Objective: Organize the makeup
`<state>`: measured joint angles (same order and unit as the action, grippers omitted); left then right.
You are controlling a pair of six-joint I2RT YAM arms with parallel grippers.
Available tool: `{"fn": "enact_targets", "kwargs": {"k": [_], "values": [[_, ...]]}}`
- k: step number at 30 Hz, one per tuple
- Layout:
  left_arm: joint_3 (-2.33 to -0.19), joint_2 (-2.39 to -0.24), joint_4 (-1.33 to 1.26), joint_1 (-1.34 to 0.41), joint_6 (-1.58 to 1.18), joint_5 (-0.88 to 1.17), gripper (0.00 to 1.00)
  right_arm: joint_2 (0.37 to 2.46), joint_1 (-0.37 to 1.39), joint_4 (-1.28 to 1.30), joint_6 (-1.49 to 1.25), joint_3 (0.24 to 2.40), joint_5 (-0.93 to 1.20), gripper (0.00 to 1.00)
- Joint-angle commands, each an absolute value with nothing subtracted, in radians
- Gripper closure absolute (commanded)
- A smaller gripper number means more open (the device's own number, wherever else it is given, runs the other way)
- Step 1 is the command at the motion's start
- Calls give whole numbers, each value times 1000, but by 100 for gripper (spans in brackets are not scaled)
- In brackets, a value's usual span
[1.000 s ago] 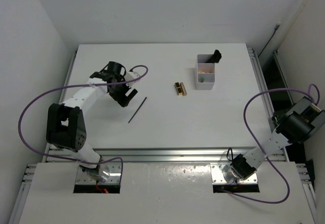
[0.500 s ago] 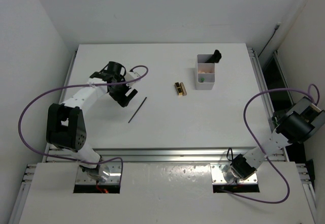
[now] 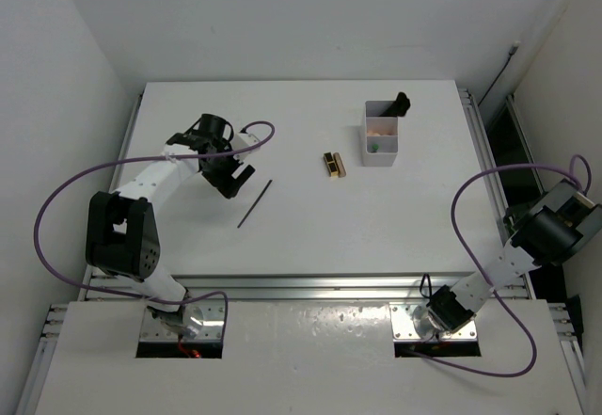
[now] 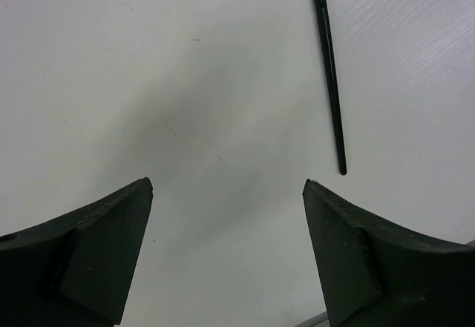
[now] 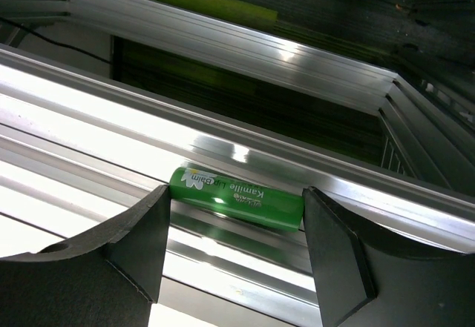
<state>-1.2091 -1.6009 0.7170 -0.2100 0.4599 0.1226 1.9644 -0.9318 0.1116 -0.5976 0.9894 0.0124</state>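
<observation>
Centring the empty, wide-open left gripper [image 4: 227, 185] over the thin black stick [image 4: 330, 82] should prevent pivoting; the right gripper [image 5: 236, 190] clamps a green lip-balm tube [image 5: 245, 196].

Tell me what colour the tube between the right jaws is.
Green, with white lettering; the tube shows best in the right wrist view.

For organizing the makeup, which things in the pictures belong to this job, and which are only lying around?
Belongs to the job: thin black stick; black-and-gold case; black brush standing in the white compartmented box; green tube held across the right end effector; white compartmented box (container for the makeup).

Only around: purple cables; aluminium rails.
</observation>
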Motion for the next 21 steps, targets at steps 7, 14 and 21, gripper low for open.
{"fn": "enact_targets", "kwargs": {"k": [7, 14, 21], "values": [[-1227, -1591, 715, -216, 469, 130, 11, 1865, -930, 45, -494, 974, 78, 69], [-1227, -1582, 715, -216, 469, 130, 11, 1798, -925, 43, -449, 965, 113, 69], [-1218, -1572, 715, -216, 489, 130, 11, 1661, -908, 49, -430, 922, 110, 69]]}}
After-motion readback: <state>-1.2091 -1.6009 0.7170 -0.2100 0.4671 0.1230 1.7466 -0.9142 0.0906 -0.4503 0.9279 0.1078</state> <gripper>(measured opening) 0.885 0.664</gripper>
